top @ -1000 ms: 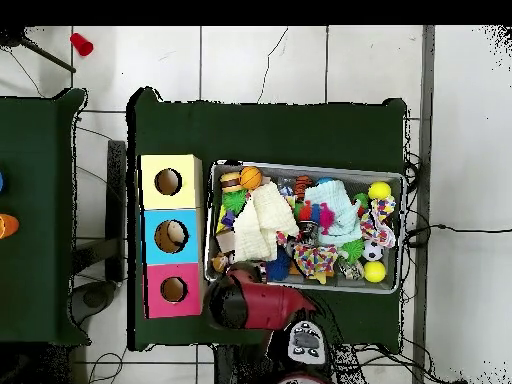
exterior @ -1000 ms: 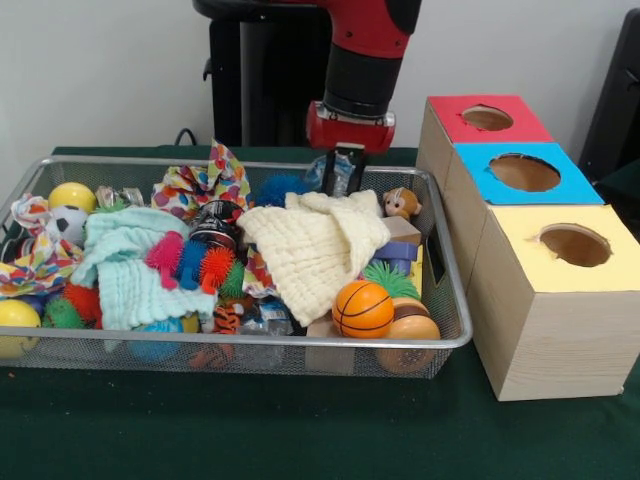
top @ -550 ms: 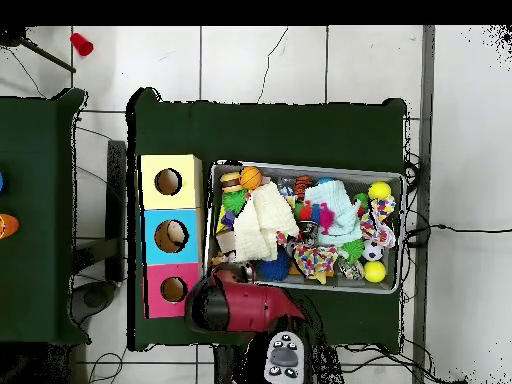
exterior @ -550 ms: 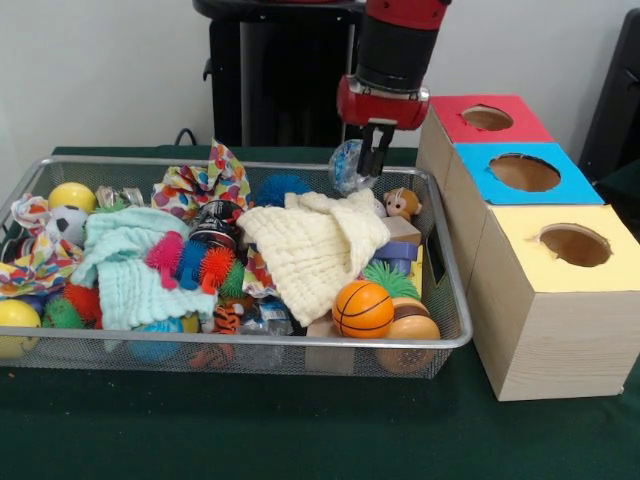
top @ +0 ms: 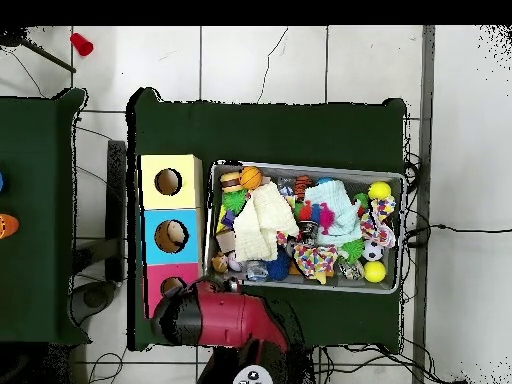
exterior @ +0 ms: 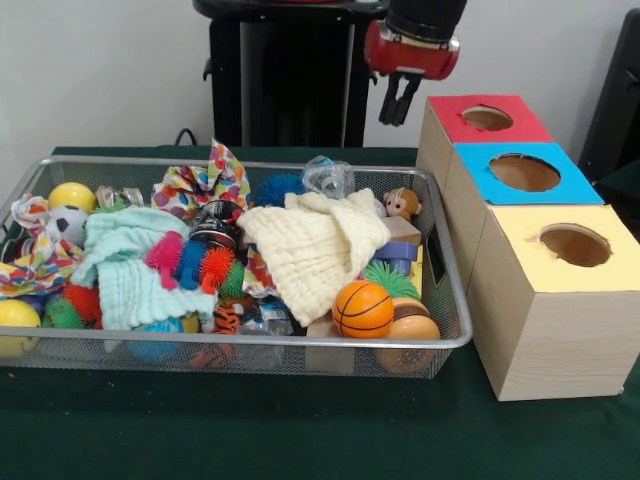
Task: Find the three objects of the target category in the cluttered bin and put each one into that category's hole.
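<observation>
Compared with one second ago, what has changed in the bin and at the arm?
The tool rose out of the wire bin and swung toward the red box. It lifted the clear crinkled plastic piece partway, then lost it: the piece now lies behind the cream cloth at the bin's far rim, and the tool looks empty. The balls, cloths and boxes stayed put.

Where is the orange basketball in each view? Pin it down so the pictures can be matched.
Front view: orange basketball at the wire bin's near rim, right of centre.
Overhead view: orange basketball in the bin's upper-left corner.
Shared landmark: yellow-topped box, the box nearest the ball.
</observation>
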### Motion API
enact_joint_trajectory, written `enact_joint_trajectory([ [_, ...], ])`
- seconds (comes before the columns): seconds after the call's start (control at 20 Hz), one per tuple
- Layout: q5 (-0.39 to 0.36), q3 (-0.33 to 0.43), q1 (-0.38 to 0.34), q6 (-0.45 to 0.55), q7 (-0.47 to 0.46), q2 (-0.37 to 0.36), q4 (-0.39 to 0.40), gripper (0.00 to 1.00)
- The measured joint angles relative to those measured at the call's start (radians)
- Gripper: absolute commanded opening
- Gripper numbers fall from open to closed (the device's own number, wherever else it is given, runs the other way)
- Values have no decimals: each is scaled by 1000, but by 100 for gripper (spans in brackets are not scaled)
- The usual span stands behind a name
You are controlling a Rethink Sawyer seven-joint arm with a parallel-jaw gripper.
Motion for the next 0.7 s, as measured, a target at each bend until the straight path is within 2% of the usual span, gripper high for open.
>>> enact_joint_trajectory([
  [0.4,35,-25,20,41,1,-26,-1,0],
  [0.45,39,-27,12,41,1,-19,-1,100],
  [0.7,41,-35,5,40,1,-7,-1,100],
])
